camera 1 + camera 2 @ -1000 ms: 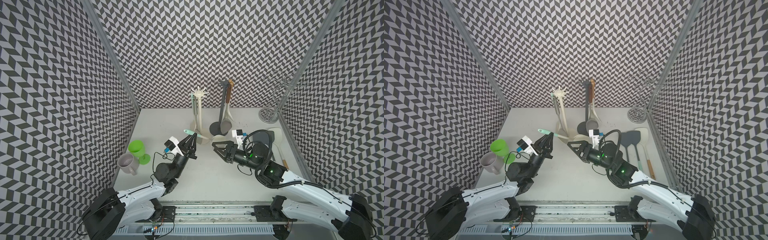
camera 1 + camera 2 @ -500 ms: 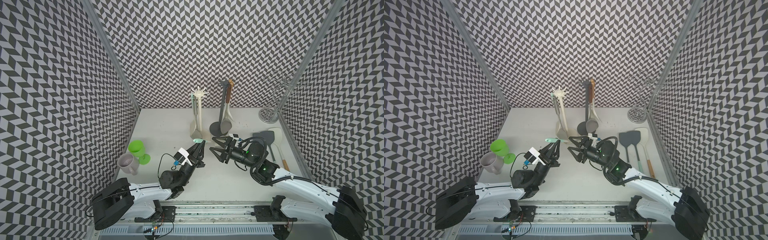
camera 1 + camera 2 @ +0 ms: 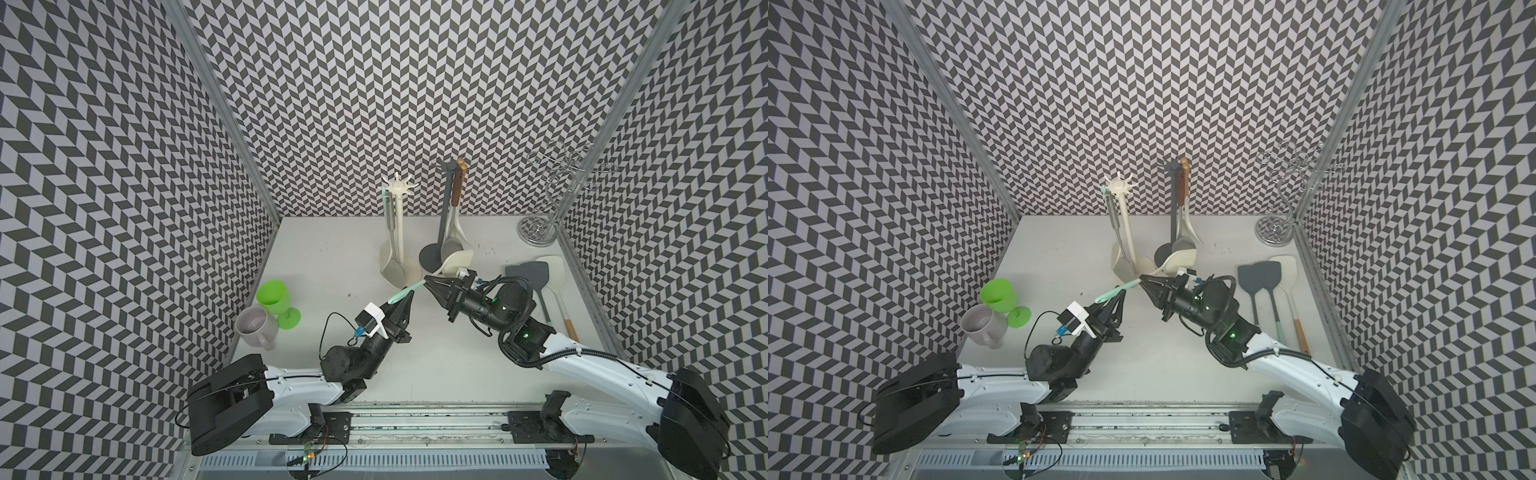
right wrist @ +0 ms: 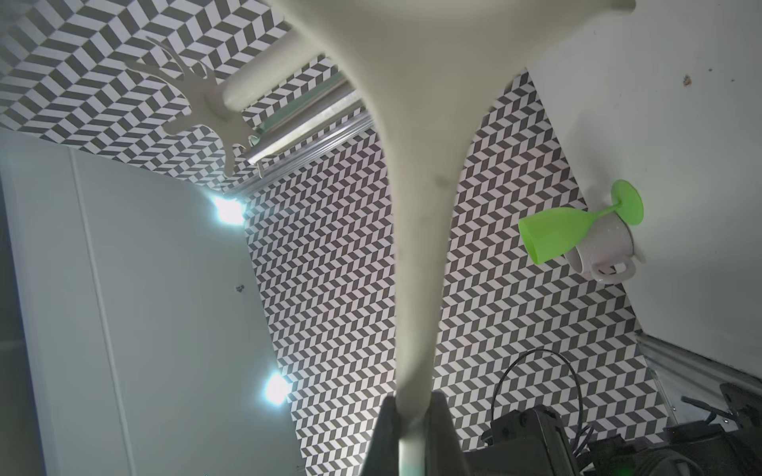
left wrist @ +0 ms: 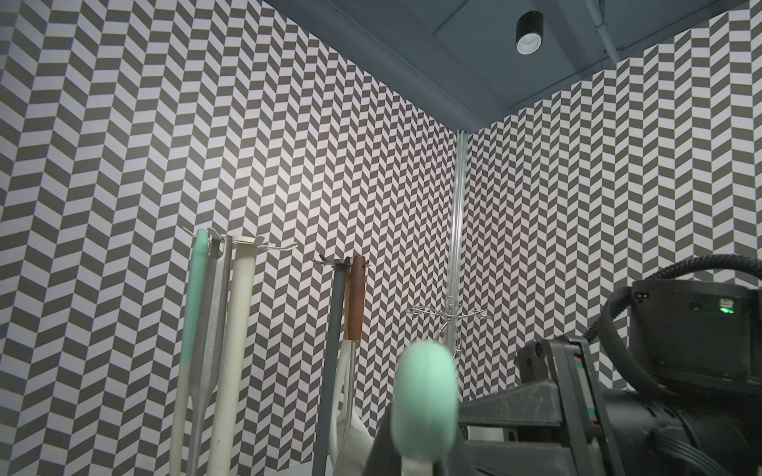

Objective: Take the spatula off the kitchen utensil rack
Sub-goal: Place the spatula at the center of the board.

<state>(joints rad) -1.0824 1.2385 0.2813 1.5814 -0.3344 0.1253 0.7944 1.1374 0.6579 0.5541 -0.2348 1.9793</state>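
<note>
**Spatula point(image 3: 406, 290) held between two robot claws, clear of the racks**

Both arms are gripping one spatula — mint-green handle, cream blade — above the table point(image 3: 332, 249), just in front of the cream utensil rack point(image 3: 400, 224) and the dark rack point(image 3: 446, 208) beside it. The left gripper point(image 3: 409, 297) is pinching the handle partway along, jaws fully closed on it. The right gripper point(image 3: 430, 284) is clamping the cream neck below the blade, jaws tight around it. Nothing is hooking the spatula, so removal looks done. The double grip is probably serving as a handover towards the right — a dark spatula point(image 3: 524, 276) and a pale spatula point(image 3: 550, 269) are lying there.
</note>
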